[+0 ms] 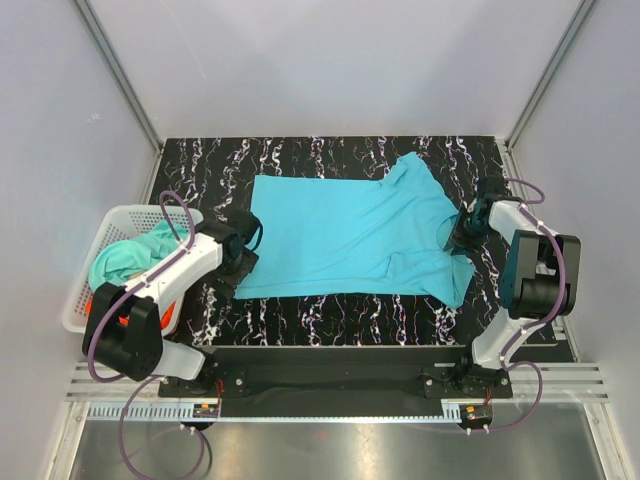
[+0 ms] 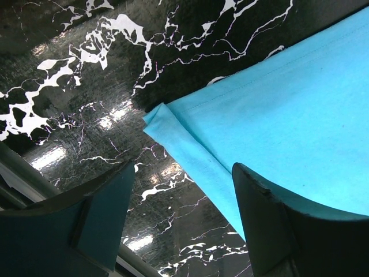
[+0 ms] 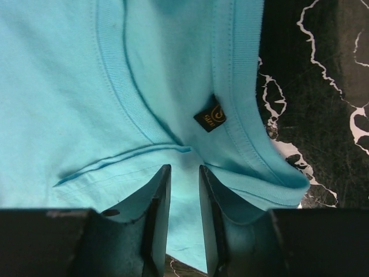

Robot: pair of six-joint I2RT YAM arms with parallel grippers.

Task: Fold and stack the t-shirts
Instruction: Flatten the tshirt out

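The bright cyan t-shirt (image 1: pixel 350 235) lies spread flat across the black marbled table (image 1: pixel 300 160), collar to the right. My left gripper (image 1: pixel 245 255) is open and low over the table at the shirt's left hem; its jaws (image 2: pixel 183 173) straddle the cloth's edge beside the folded hem corner (image 2: pixel 164 118). My right gripper (image 1: pixel 462 228) is at the collar. Its jaws (image 3: pixel 184 170) stand a narrow gap apart over the cyan cloth (image 3: pixel 86 86) just below the black neck label (image 3: pixel 210 113), and I see no fold pinched between them.
A white lattice basket (image 1: pixel 120 215) stands at the table's left edge and holds a mint-teal shirt (image 1: pixel 125 255). An orange-red patch (image 1: pixel 168 318) shows beside the left arm. Grey walls close in the table on three sides.
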